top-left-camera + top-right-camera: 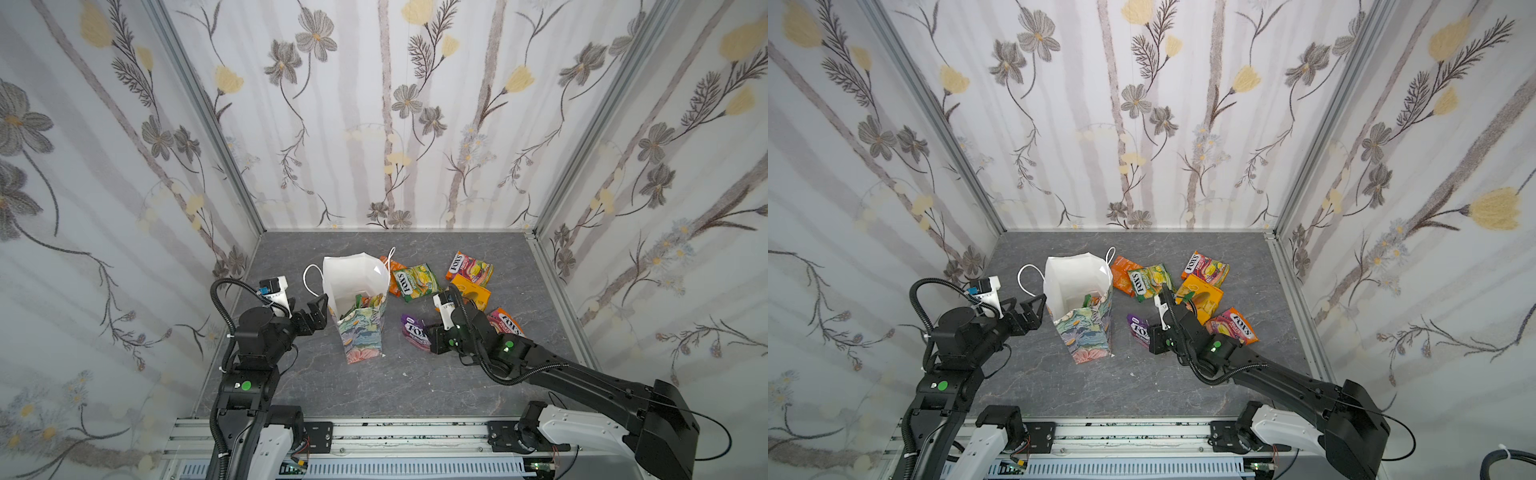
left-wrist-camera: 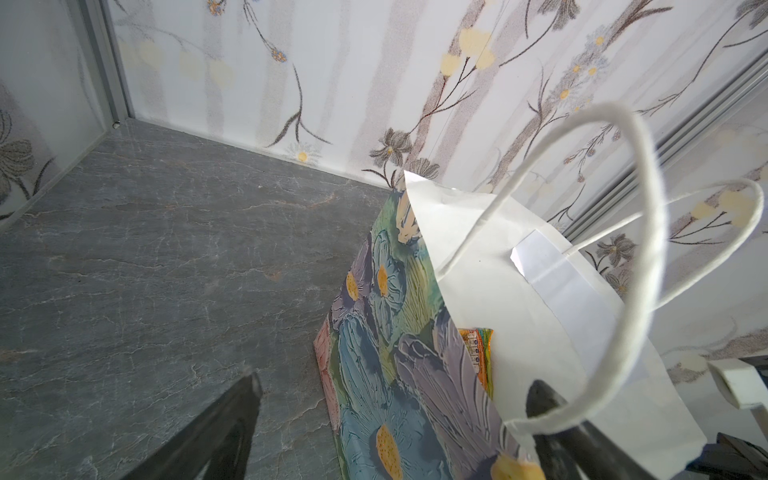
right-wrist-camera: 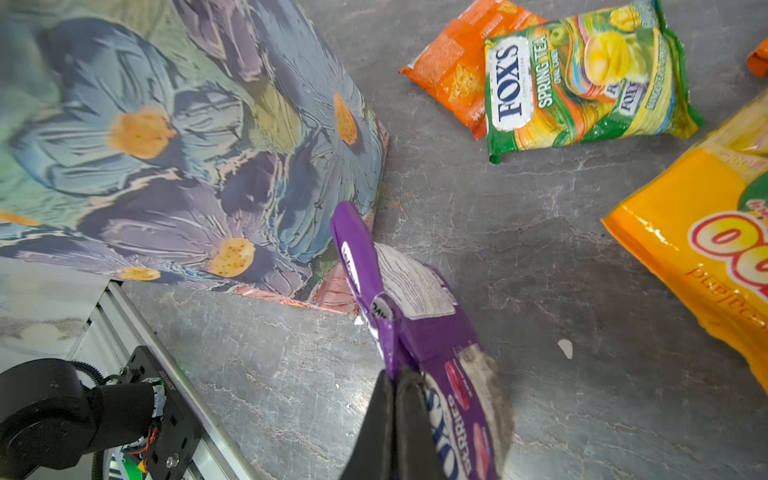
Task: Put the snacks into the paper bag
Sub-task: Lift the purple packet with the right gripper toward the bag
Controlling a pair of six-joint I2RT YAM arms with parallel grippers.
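The right gripper [image 3: 392, 388] is clenching the purple packet [image 3: 419, 328] just beside the bag [image 1: 361, 332] standing mid-tabletop, while the left gripper [image 1: 318, 309], spread wide, is flanking its rim, likely to steady the mouth.

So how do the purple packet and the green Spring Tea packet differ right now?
The purple packet is pinched in the right gripper; the green Spring Tea packet lies free. The purple packet is bent, the green Spring Tea packet flat. Both read FOX'S, outside the paper bag.
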